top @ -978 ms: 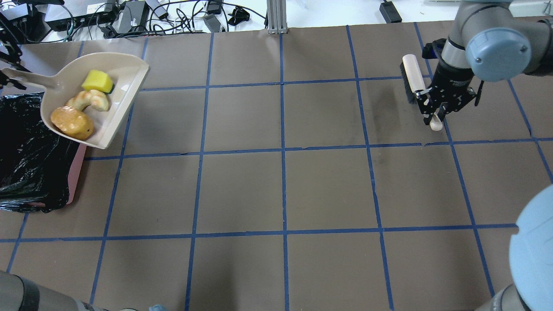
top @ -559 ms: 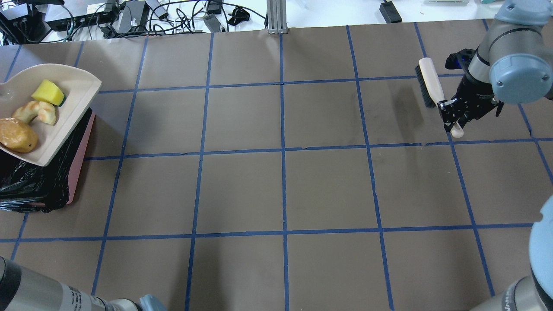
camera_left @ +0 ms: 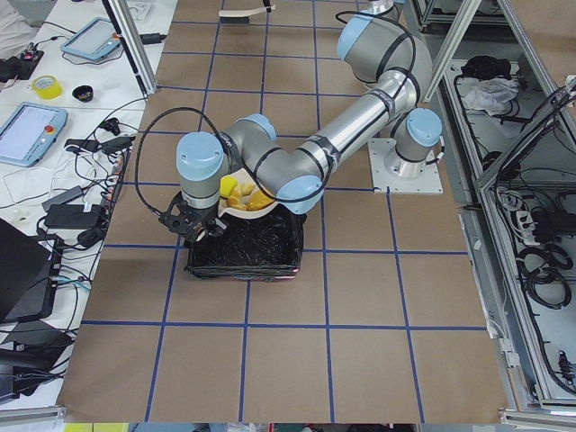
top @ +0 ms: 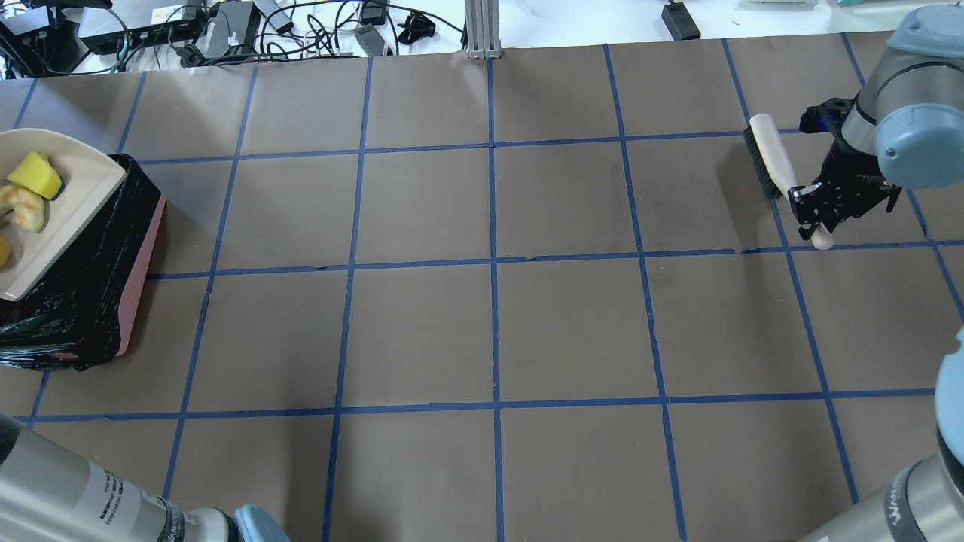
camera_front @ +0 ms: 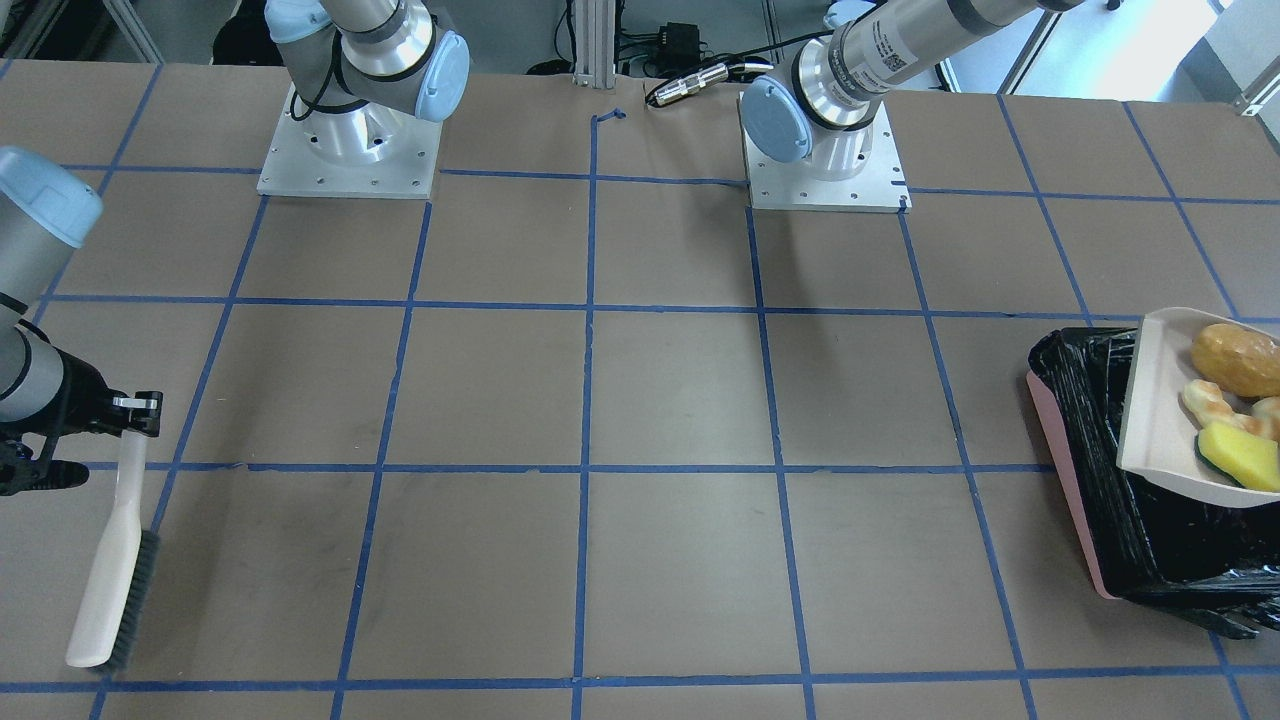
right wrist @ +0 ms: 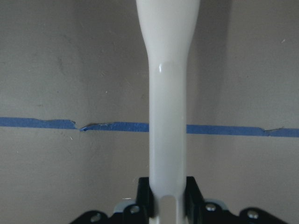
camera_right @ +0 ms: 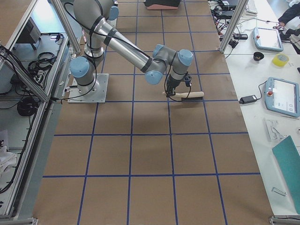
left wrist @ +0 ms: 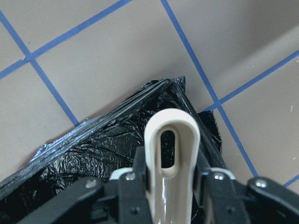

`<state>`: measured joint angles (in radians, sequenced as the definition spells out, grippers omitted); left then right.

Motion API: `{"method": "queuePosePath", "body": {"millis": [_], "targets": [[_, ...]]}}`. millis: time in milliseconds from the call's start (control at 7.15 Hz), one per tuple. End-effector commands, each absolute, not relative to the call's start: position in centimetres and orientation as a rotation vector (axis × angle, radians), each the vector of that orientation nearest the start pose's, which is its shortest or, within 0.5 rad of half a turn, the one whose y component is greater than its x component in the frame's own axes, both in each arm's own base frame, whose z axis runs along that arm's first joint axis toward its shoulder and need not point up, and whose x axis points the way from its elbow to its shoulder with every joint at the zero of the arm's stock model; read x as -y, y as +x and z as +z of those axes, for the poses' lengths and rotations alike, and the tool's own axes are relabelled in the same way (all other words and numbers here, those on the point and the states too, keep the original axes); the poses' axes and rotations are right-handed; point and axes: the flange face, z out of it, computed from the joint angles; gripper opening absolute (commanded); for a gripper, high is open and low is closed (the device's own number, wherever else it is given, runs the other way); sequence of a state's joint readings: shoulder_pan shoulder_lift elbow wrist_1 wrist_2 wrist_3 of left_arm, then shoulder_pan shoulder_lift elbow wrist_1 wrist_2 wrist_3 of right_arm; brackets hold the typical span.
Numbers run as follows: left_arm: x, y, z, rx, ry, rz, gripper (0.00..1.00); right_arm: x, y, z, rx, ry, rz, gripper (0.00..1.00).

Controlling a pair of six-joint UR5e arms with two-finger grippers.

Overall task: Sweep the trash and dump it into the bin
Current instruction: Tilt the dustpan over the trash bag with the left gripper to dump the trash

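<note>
Brown counter (top: 422, 331) gridded with blue tape (top: 495, 331); cables (top: 316, 30) along far edge. The trash — yellow wedge (top: 34, 175), cream slice (top: 22, 208), golden-brown lump (camera_front: 1235, 358) — lies in beige dustpan (top: 71, 214) over the black-lined pink bin (top: 113, 256), at the counter's left end. Grip: left gripper (left wrist: 170, 163) clamps the dustpan handle; right gripper (top: 817, 207) clamps the brush (top: 772, 154) handle.

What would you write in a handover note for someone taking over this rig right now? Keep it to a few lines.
The left gripper has its jaws shut on the dustpan by its handle, holding it over the bin.
The right gripper has its jaws shut on the brush, far from the bin.
In the dustpan: yellow wedge, cream slice, brown lump.
Done: sweeping. Left: tip the dustpan into the bin.
</note>
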<state>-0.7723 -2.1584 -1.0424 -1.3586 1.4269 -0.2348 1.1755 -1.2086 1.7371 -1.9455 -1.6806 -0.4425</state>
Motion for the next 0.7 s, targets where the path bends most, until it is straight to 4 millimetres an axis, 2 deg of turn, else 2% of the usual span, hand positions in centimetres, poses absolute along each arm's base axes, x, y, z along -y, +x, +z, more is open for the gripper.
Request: {"method": "queuePosePath", "body": {"millis": [0,140,419,559], "targets": [[63.32,44.87,39.69,-2.862,-1.494,-0.398,0.0,57.39,-10.7,25.06,-3.151,-0.071,0.301,0.0],[63.46,45.19,39.32,-2.912,-1.509,-0.431,0.0,57.38,-10.68,24.77,-3.147,-0.043,0.312,0.0],[64.32,45.31,40.05,-2.982,-1.388,-0.613,0.0,57.36,-10.55,24.6,-3.142,-0.049,0.317,0.0],[64.26,45.52,40.26,-2.995,-1.334,-0.637,0.0,57.35,-10.54,24.58,-3.141,-0.05,0.319,0.0]]}}
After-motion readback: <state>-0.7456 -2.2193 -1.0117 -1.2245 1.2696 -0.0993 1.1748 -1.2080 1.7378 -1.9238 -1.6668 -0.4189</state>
